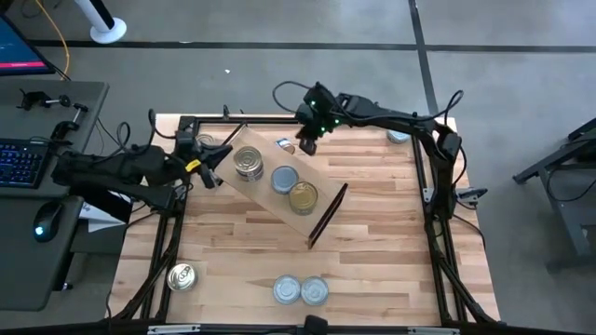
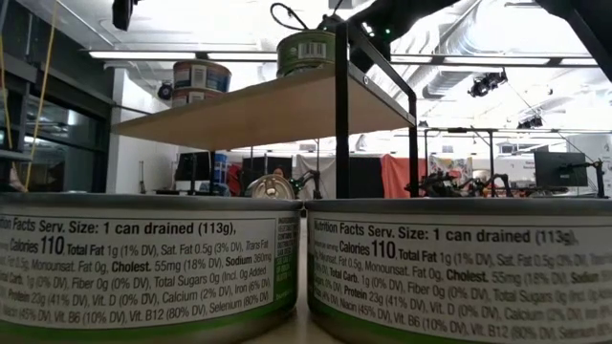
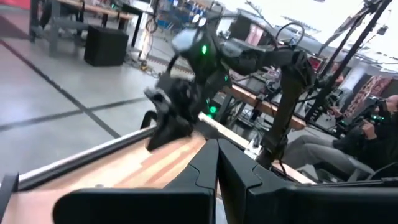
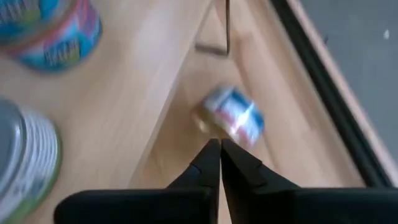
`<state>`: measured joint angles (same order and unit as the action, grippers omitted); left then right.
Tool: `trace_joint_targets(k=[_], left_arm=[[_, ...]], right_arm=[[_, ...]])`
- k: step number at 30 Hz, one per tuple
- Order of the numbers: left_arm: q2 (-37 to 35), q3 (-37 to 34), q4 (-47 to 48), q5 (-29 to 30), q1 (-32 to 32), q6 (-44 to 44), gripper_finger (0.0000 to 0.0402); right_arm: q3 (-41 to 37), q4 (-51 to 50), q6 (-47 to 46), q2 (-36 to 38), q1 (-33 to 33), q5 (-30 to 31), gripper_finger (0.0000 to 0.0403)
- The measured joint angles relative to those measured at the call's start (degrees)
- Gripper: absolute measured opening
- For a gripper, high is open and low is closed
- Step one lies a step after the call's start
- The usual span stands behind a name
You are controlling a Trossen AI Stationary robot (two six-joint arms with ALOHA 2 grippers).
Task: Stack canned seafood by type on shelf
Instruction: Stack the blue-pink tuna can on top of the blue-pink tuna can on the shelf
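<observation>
The shelf point(image 1: 279, 191) sits on the desk point(image 1: 372, 242) with its long axis diagonal, running from the far-left corner region toward the near right. Three cans stand upright in a row along that axis: a silver one with ribbed sides point(image 1: 249, 164), a pale blue-silver one point(image 1: 284, 180) and a gold-lidded one point(image 1: 303, 197). In the low view the blue-labelled tin looks stacked two high, though that cannot be confirmed from above.

Just beyond the shelf's far edge, directly below the right pincer point(image 1: 308, 142), a small tin with a blue, white and red label point(image 4: 232, 119) lies tipped on the desk, its side showing; its exact heading is blurred. The right pincer hangs over it with fingers pressed together, holding nothing.

The left pincer point(image 1: 212, 177) hovers beside the shelf's left end, next to the ribbed can, its fingers also closed and empty.

Farther from both pincers, two silver-blue tins point(image 1: 300, 290) stand touching at the desk's near edge, one gold-tabbed can point(image 1: 181, 276) sits alone at the near-left corner, and another tin point(image 1: 398, 136) rests at the far-right corner behind the right arm.
</observation>
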<state>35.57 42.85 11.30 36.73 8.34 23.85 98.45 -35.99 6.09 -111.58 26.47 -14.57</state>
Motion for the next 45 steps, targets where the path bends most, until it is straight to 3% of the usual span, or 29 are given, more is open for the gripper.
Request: trace_joint_targets(k=[4,9,13,16,26,34,45], left_arm=[[0.4,0.0,1.0,1.4,-0.1,3.4,0.0],[0.5,0.0,1.0,3.8,-0.1,7.3,0.0],[0.5,0.0,1.0,4.5,-0.1,10.5,0.0],[0.5,0.0,1.0,5.2,-0.1,12.1,0.0],[0.6,0.0,1.6,8.0,-0.1,13.6,0.0],[1.3,0.0,1.8,7.4,-0.1,14.9,0.0],[1.7,0.0,3.5,5.7,-0.1,15.1,0.0]], right_arm=[[0.1,6.5,-2.6,-3.0,0.8,-4.5,0.0045],[1.3,12.4,-10.1,-8.3,1.0,-6.0,0.0138],[4.8,8.7,-15.2,-11.9,1.2,-5.4,0.0203],[7.6,4.1,-17.5,-13.8,1.7,-5.3,0.0231],[13.2,0.0,-15.1,-18.7,2.5,-4.2,0.024],[16.1,-2.1,6.8,-19.7,3.5,-5.4,0.024],[17.1,-8.2,27.0,-19.8,3.1,-5.6,0.024]])
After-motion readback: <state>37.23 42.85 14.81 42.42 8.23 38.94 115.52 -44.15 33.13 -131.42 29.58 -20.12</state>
